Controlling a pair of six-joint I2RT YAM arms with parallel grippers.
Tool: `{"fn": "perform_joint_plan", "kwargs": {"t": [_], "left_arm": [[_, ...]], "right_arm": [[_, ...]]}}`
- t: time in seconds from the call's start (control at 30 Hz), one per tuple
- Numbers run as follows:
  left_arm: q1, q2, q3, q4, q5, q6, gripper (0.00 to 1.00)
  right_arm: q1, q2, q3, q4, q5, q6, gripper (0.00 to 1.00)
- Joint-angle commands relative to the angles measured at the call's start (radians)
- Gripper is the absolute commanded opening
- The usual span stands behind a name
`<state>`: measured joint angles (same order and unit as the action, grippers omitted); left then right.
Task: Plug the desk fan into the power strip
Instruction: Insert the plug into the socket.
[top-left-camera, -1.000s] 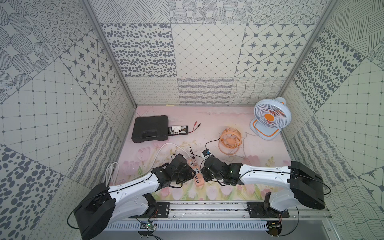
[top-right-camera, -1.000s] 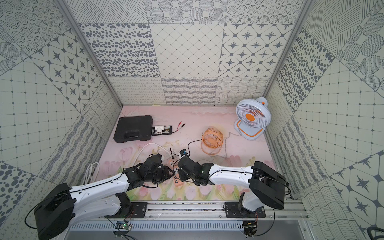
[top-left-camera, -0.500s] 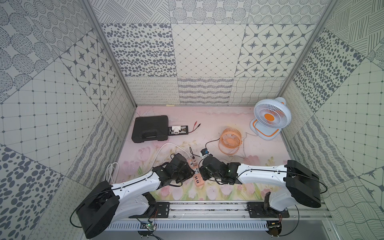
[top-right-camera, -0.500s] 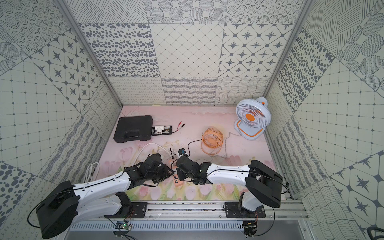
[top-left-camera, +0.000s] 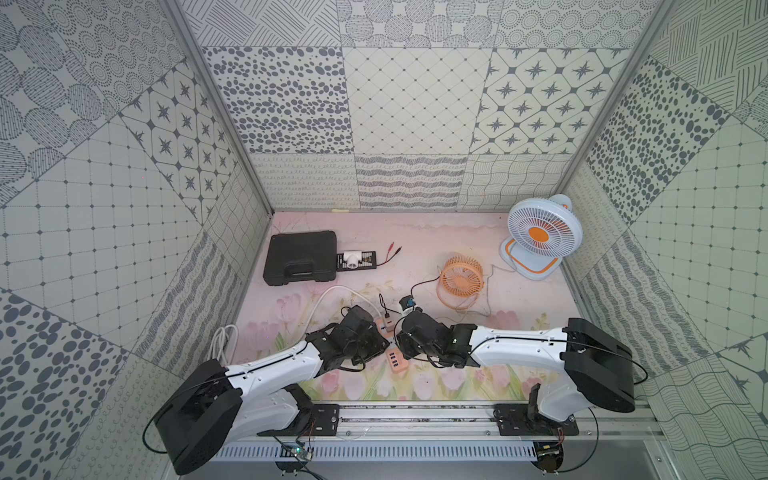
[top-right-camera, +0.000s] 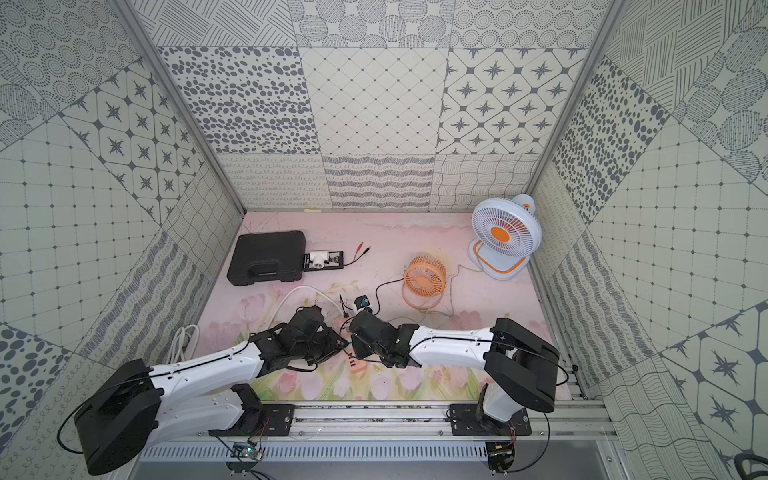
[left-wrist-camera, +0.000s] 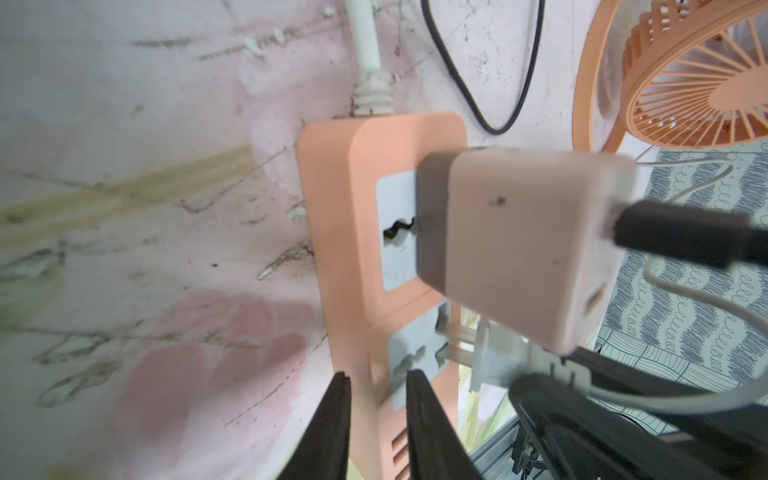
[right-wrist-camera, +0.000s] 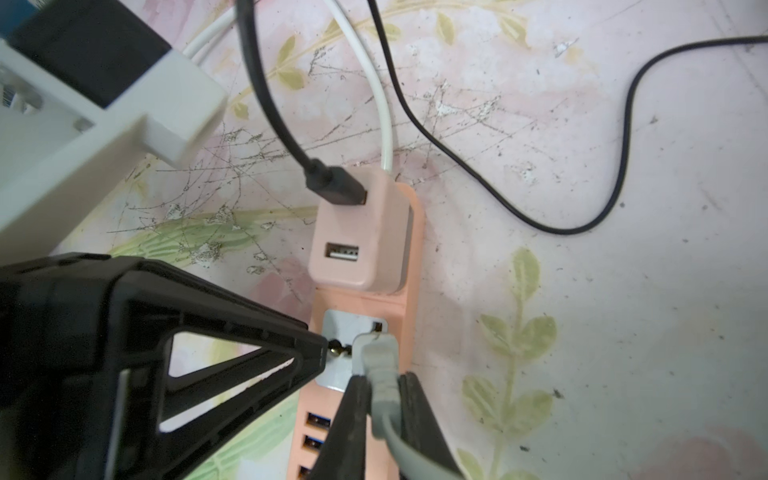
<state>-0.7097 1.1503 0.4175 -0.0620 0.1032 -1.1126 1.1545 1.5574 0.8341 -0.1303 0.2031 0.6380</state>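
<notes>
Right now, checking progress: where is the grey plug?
In the right wrist view, the grey plug is in the right gripper, at the power strip's free socket beside the pink adapter.

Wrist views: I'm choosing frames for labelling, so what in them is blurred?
Left wrist view: the adapter and black plug near the lens are soft, the strip's socket sharper. Right wrist view: the white block close to the lens is blurred, the adapter and strip sharp, the grey plug slightly soft. Both evenly lit, no glare.
</notes>
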Motion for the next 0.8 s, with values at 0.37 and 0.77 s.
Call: {"fn": "perform_joint_plan", "kwargs": {"t": [0.37, 0.77], "left_arm": [[0.009, 0.046, 0.014, 0.038, -0.002, 0.036, 0.25], [0.009, 0.063, 0.015, 0.057, 0.005, 0.040, 0.24]], "right_arm": [[0.086, 0.053, 0.045, -0.026, 0.090, 0.002, 0.00], [0.112, 0.073, 0.071, -0.065, 0.148, 0.013, 0.00]]}}
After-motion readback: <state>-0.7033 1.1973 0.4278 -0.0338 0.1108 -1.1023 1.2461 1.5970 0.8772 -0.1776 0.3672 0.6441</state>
